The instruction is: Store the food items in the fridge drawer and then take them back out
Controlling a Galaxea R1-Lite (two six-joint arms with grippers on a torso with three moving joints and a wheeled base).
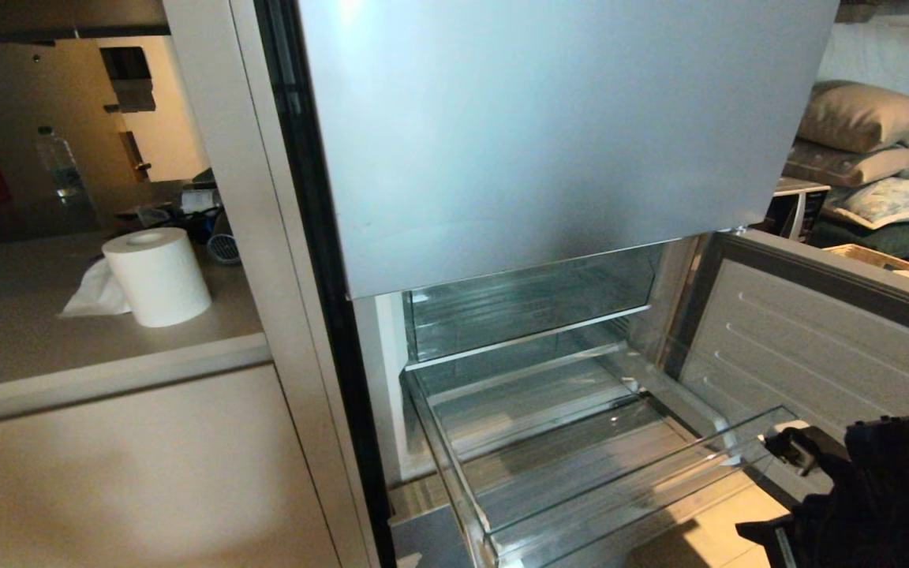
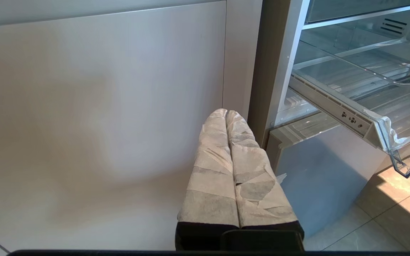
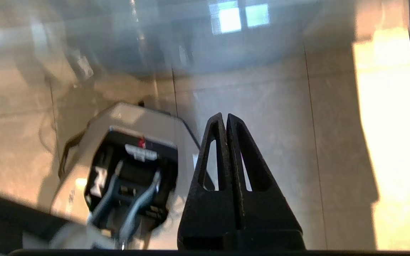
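Observation:
The fridge drawer point(image 1: 454, 473) is pulled out of the open lower fridge compartment; its clear ribbed bottom holds nothing. Its corner also shows in the left wrist view point(image 2: 386, 124). No food items are in view. My right arm point(image 1: 888, 481) rises at the lower right, just off the drawer's front corner. The right gripper point(image 3: 224, 115) is shut with nothing between its black fingers and points down at the tiled floor. My left gripper point(image 2: 226, 112), with tape-wrapped fingers, is shut and empty, parked low in front of the white cabinet to the left of the fridge.
The lower fridge door point(image 1: 817, 339) stands open on the right. Above the drawer sits a clear compartment point(image 1: 525, 315). The silver-blue upper door point(image 1: 549, 126) is closed. A paper roll point(image 1: 158, 276) and a bottle point(image 1: 60, 162) stand on the counter at left. My base point(image 3: 130, 177) shows below the right gripper.

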